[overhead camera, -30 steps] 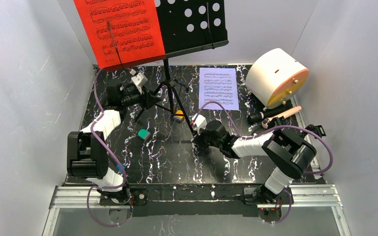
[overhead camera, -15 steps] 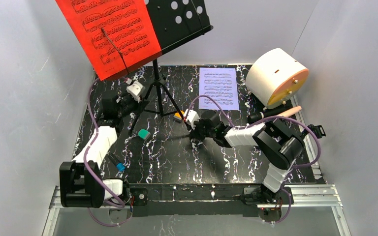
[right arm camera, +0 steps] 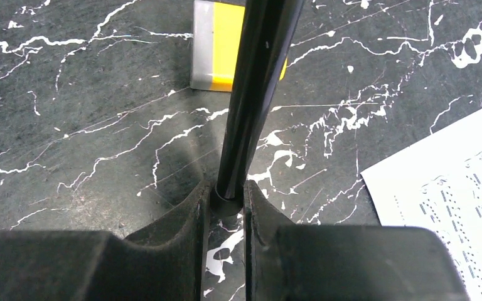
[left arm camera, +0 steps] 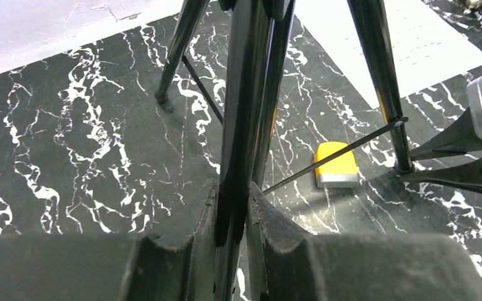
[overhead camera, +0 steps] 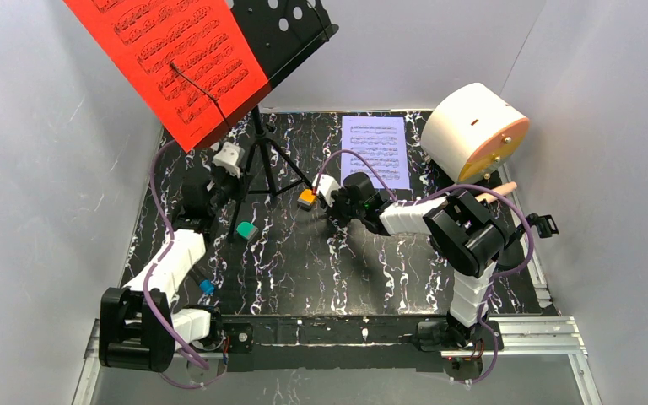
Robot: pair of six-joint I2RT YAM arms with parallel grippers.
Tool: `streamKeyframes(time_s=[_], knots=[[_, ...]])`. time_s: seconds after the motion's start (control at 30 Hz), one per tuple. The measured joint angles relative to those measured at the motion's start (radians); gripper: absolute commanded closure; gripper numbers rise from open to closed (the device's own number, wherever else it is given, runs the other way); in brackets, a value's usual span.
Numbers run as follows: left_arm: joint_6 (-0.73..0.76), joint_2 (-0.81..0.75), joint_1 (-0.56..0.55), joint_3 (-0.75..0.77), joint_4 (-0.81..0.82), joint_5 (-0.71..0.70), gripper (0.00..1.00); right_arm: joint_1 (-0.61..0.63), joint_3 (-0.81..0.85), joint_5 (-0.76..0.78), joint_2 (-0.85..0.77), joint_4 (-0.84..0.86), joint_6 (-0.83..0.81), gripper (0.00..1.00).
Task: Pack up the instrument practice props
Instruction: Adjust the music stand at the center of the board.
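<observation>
The black perforated tripod music rack (overhead camera: pixel 283 29) leans to the left, with the red music sheet (overhead camera: pixel 169 67) clipped on its desk. My left gripper (overhead camera: pixel 229 192) (left arm camera: pixel 232 191) is shut on one tripod leg (left arm camera: pixel 245 113). My right gripper (overhead camera: pixel 331 209) (right arm camera: pixel 228 191) is shut on the foot of another leg (right arm camera: pixel 254 94). The white music sheet (overhead camera: pixel 375 150) lies flat at the back of the table. A beige handle (overhead camera: pixel 496 189) shows partly behind my right arm.
A big white cylinder with an orange face (overhead camera: pixel 472 133) stands at the back right. A yellow block (overhead camera: pixel 306 198) (right arm camera: pixel 213 47) lies beside the right gripper, and a teal block (overhead camera: pixel 246 229) near the left arm. Grey walls close in three sides.
Both grippers have shut on tripod legs. The rack has tipped further to the left, and the right arm has moved back and left with its leg.
</observation>
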Motion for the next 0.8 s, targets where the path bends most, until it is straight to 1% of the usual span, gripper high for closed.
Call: streamKeyframes(time_s=[0.03,0.07,0.23,0.27,0.33,0.43,0.6,0.63,0.67,0.73,0.8], knots=[[-0.015,0.006,-0.002,0.000,0.011,-0.002,0.93,0.000,0.000,0.006,0.000,0.001,0.000,0.75],[-0.028,0.011,-0.005,0.000,0.019,-0.005,0.91,0.000,0.000,0.011,0.000,0.002,0.000,0.65],[-0.083,0.029,-0.023,0.000,0.052,0.000,0.78,-0.006,-0.010,0.045,-0.006,0.007,0.011,0.45],[-0.091,0.029,-0.026,-0.003,0.055,0.002,0.76,-0.006,-0.011,0.048,-0.013,0.004,0.018,0.40],[-0.116,0.026,-0.029,-0.011,0.063,0.009,0.74,-0.006,-0.021,0.050,-0.044,-0.014,0.048,0.33],[-0.131,0.019,-0.032,-0.018,0.054,0.023,0.67,-0.006,-0.034,0.049,-0.131,-0.050,0.105,0.25],[-0.135,-0.005,-0.040,-0.026,0.024,0.050,0.44,-0.006,-0.039,0.047,-0.338,-0.079,0.210,0.17],[-0.138,-0.013,-0.043,-0.029,0.015,0.053,0.41,-0.006,-0.039,0.044,-0.375,-0.084,0.228,0.15],[-0.143,-0.023,-0.047,-0.029,0.002,0.051,0.38,-0.006,-0.039,0.043,-0.404,-0.091,0.245,0.11],[-0.154,-0.044,-0.050,-0.029,-0.026,0.040,0.33,-0.006,-0.039,0.037,-0.468,-0.111,0.284,0.09],[-0.173,-0.073,-0.053,-0.026,-0.065,0.011,0.27,-0.006,-0.037,0.029,-0.520,-0.134,0.321,0.02]])
